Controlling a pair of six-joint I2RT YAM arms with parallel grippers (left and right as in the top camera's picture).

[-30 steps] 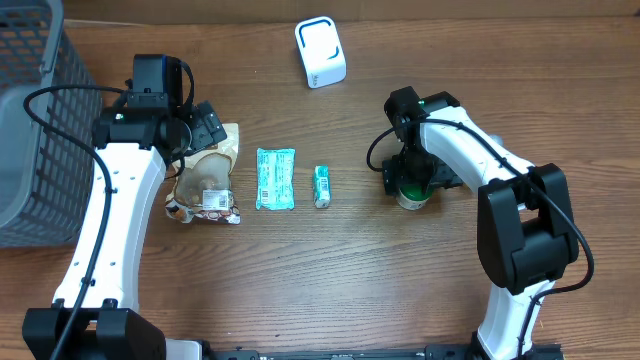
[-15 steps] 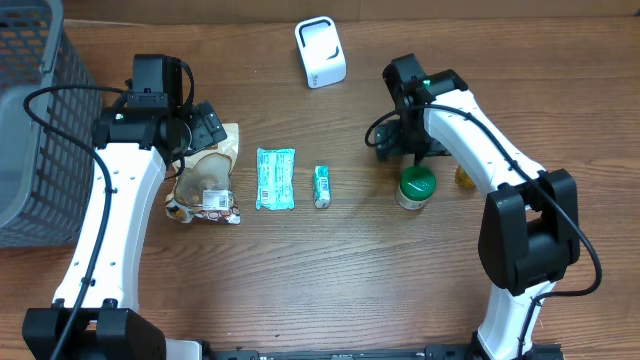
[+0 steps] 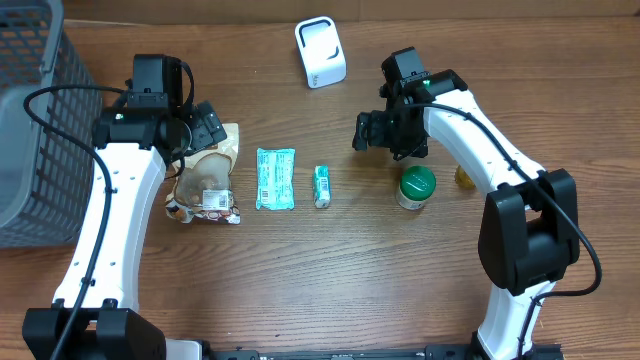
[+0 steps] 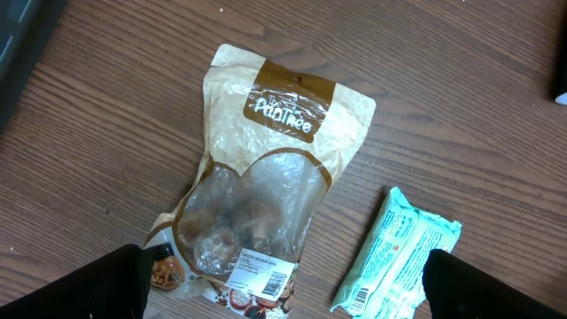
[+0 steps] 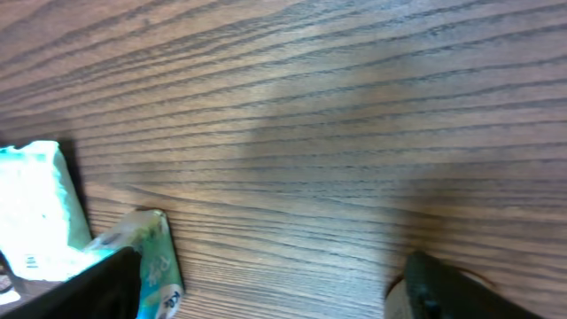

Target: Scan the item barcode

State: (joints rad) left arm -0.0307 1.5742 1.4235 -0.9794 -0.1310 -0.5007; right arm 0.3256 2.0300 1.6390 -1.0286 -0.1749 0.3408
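Note:
The white barcode scanner [image 3: 320,52] stands at the back of the table. In a row lie a tan snack bag [image 3: 205,175], a teal packet [image 3: 275,178] and a small teal tube [image 3: 322,186], with a green-lidded jar [image 3: 416,187] to the right. My left gripper [image 3: 205,125] hovers open over the snack bag [image 4: 266,151], whose barcode label [image 4: 266,279] faces up between the fingers [image 4: 89,283]. My right gripper [image 3: 375,132] hangs open over bare wood, behind and left of the jar. In its wrist view the tube [image 5: 159,257] lies by its left finger [image 5: 80,283].
A grey wire basket [image 3: 30,130] fills the left edge of the table. A small yellow object [image 3: 465,177] lies just right of the jar, partly under my right arm. The teal packet [image 4: 399,252] lies close to the snack bag's right side.
My right gripper has drawn away from the green-lidded jar, going back and to the left; the jar stays standing where it was. The left arm has not moved.

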